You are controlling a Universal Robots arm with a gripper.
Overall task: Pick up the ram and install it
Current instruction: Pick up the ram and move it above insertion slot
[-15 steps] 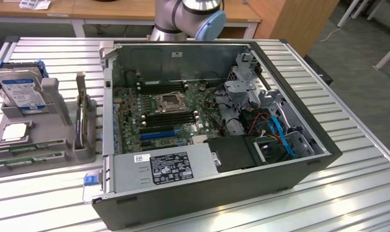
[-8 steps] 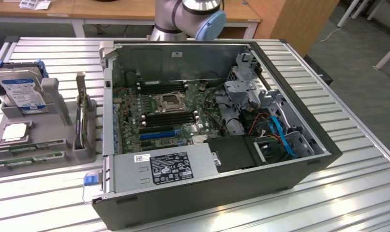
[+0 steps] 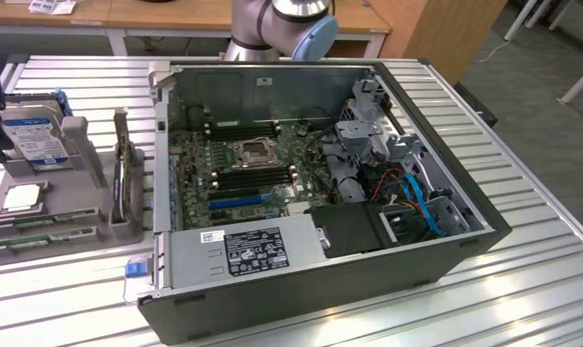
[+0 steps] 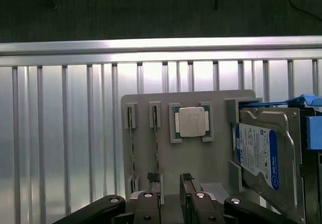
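Broadly, a slatted silver metal table (image 3: 523, 238) carries everything. The exterior view supplies what the wrist view lacks: an open black computer tower case (image 3: 369, 289) lying on its side. Its green motherboard (image 3: 190, 163) is bared, with long black slots (image 3: 254, 177) beside the square socket. The arm's grey joint with a blue cap (image 3: 306, 29) stands behind the case.

On the exterior view's left, just beside the case wall, sits a flat grey plastic holder tray (image 3: 79, 152).

The wrist view looks straight down on that tray and sorts its load. A boxy silver hard drive with a blue-white label (image 4: 261, 156) stands at one side. A square silver-topped processor chip (image 4: 192, 122) lies in the middle. Beside it is the ram (image 4: 156, 143), a long thin green circuit-board stick set on edge in its groove. A second stick like it (image 4: 132, 143) lies just beside the ram, nearest the tray's outer edge.

The black hand (image 4: 171, 177) hovers over the tray with its fingers apart, holding nothing, and bare tray shows between them. One fingertip (image 4: 154, 178) lines up with the ram's end; contact cannot be told.

Past the second stick, bare slats run wide to the table's edge rail, with dark floor beyond. The hard drive crowds the tray's other side.
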